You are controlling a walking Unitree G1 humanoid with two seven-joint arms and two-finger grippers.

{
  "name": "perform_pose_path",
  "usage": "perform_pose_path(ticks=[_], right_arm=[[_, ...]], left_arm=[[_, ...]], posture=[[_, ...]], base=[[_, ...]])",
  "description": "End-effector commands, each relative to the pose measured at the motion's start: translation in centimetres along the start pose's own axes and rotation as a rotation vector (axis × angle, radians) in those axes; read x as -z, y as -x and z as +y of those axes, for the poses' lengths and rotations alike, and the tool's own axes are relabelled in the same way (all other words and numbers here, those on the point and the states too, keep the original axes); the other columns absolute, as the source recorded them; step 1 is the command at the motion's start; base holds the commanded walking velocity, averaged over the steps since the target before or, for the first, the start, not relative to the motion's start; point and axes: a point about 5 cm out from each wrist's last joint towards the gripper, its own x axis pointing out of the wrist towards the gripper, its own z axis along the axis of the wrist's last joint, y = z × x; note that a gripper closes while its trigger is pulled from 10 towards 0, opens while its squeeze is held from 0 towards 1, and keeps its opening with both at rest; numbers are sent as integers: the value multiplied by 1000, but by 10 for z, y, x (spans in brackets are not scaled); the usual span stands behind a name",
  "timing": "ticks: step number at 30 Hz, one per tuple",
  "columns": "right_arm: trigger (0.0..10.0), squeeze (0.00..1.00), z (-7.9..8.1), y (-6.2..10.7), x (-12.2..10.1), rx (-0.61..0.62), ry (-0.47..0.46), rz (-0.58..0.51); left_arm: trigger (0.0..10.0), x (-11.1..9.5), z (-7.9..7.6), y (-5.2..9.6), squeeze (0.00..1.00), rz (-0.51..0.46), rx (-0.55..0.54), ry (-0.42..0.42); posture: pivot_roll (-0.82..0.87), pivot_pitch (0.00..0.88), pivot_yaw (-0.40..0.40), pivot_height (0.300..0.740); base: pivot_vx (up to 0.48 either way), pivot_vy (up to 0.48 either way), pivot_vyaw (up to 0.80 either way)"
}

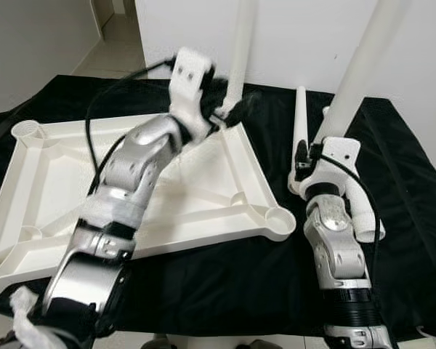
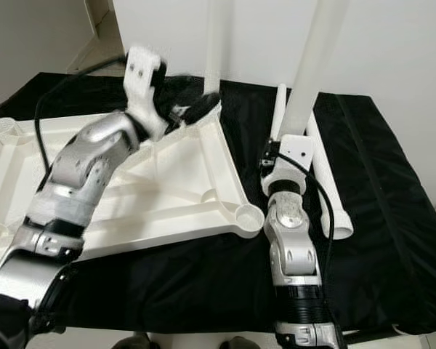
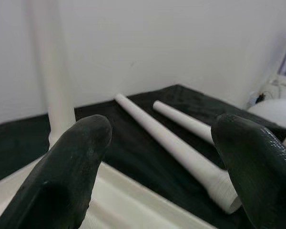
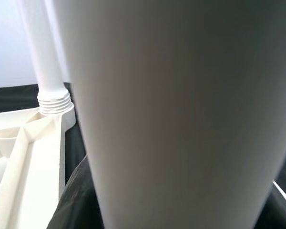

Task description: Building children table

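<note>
the white plastic table top (image 1: 196,196) lies upside down on a black cloth (image 1: 218,291), its ribbed underside and round corner sockets facing up. one white table leg (image 1: 241,51) stands upright in the far corner socket, its threaded collar visible in the right wrist view. the left gripper (image 1: 229,109) hovers just beside that leg's base over the far corner of the table top, its two black fingers (image 3: 71,162) spread apart with nothing between them. the right gripper (image 1: 305,156) is clamped on a second leg (image 1: 363,65), holding it tilted upright above the cloth, to the right of the table top. two more legs (image 1: 299,131) lie flat on the cloth near the right gripper. a white wall (image 1: 312,36) stands behind.
</note>
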Motion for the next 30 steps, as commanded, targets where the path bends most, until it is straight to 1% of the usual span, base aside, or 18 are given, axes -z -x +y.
perform_pose_path(ticks=[1,2,3,5,8,9,10,11,12,14,15,16,19,22,23,25,30], right_arm=[[10000,0,0,4,-3,-21,-20,-28],[10000,0,0,6,-3,-29,-28,-28],[10000,0,0,6,-3,-29,-28,-28],[10000,0,-2,8,1,-40,-23,-23],[10000,0,-3,9,2,-51,-17,-20],[10000,0,-3,9,2,-51,-17,-20],[10000,0,-4,9,2,-54,-15,-21],[10000,0,-6,9,2,-58,-11,-24],[10000,0,-6,10,3,-59,-9,-26],[10000,0,-6,10,2,-71,-9,-33],[10000,0,-6,10,2,-71,-9,-33],[10000,0,-6,10,3,-75,-8,-32],[10000,0,-2,11,4,-114,-7,-31],[10000,0,4,13,4,-162,-4,-37],[10000,0,7,14,3,-186,-6,-40],[10000,0,10,15,3,-214,-9,-43],[10000,0,12,16,3,-237,-8,-46]], left_arm=[[10000,5,-10,7,0,21,173,-20],[10000,11,-12,12,0,38,202,-26],[10000,11,-12,12,0,38,202,-26],[10000,21,-21,23,0,67,279,-24],[10000,24,-27,32,0,66,344,-3],[10000,24,-27,32,0,66,344,-3],[10000,23,-28,35,0,60,357,-10],[10000,23,-26,40,0,55,359,18],[10000,24,-25,42,0,55,351,44],[10000,27,-24,48,0,76,358,55],[10000,27,-24,48,0,76,358,55],[10000,28,-26,50,0,80,380,34],[10000,28,-41,54,0,92,469,8],[10000,29,-51,56,0,105,531,5],[10000,32,-54,56,0,119,553,-2],[10000,37,-56,57,0,143,577,-9],[10000,44,-59,60,0,175,594,-36]], posture=[[22,13,-10,740],[24,12,-12,740],[24,12,-12,740],[24,10,-19,740],[25,7,-20,740],[25,7,-20,740],[25,6,-20,740],[23,1,-18,740],[23,1,-18,740],[26,0,-21,740],[26,0,-21,740],[26,0,-21,740],[34,0,-27,740],[36,2,-31,740],[35,5,-28,740],[32,8,-26,740],[24,13,-18,740]], base=[[0,0,0],[0,0,0],[0,0,0],[0,0,0],[0,0,0],[0,0,0],[0,0,0],[0,0,0],[0,0,0],[0,0,0],[0,0,0],[0,0,0],[0,0,0],[0,0,0],[0,0,0],[0,0,0],[0,0,0]])
